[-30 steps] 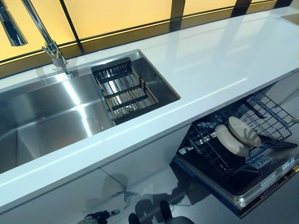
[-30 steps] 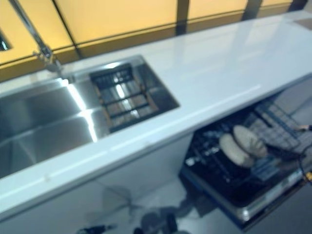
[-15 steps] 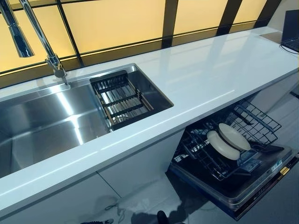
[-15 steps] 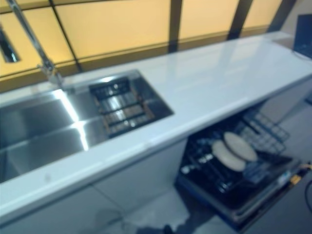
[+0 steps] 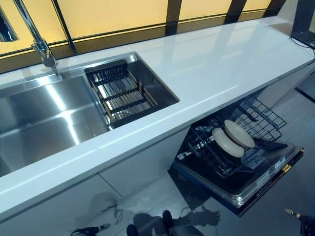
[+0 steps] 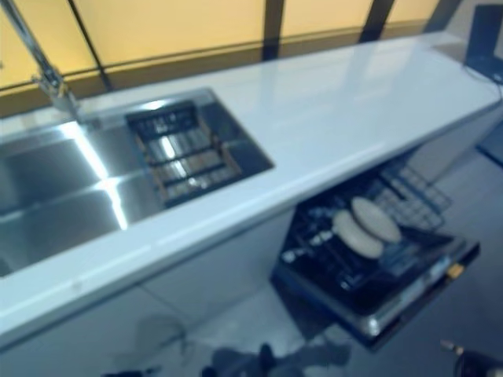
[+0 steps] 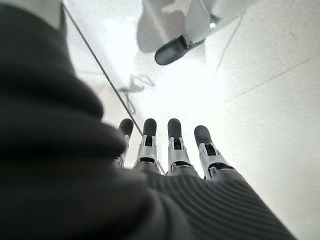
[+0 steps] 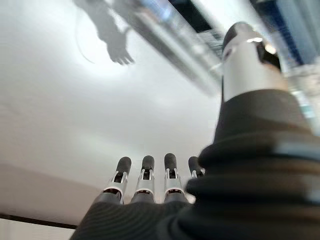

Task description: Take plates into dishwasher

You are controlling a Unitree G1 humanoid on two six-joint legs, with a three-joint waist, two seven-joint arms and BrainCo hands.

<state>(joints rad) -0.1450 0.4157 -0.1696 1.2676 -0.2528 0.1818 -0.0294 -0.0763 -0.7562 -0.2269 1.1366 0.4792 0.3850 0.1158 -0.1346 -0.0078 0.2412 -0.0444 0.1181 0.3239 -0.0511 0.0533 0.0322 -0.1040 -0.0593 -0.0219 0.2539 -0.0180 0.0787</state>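
Observation:
Two pale round plates (image 5: 230, 139) stand on edge side by side in the wire rack (image 5: 256, 118) of the open dishwasher (image 5: 246, 184) under the white counter; they also show in the right eye view (image 6: 363, 228). My left hand (image 7: 175, 145) hangs low over the pale floor with straight fingers and holds nothing. My right hand (image 8: 145, 182) also hangs over the floor beside the dishwasher's edge, fingers straight and empty. No plate is in either hand.
A steel sink (image 5: 44, 118) with a slatted drying rack (image 5: 120, 96) and a tall faucet (image 5: 42, 49) is set in the white counter (image 5: 221, 64). A dark device (image 5: 305, 34) sits at the counter's far right. The dishwasher door juts out over the floor.
The whole picture has shifted, so the camera has moved. The plates stand as before in the rack.

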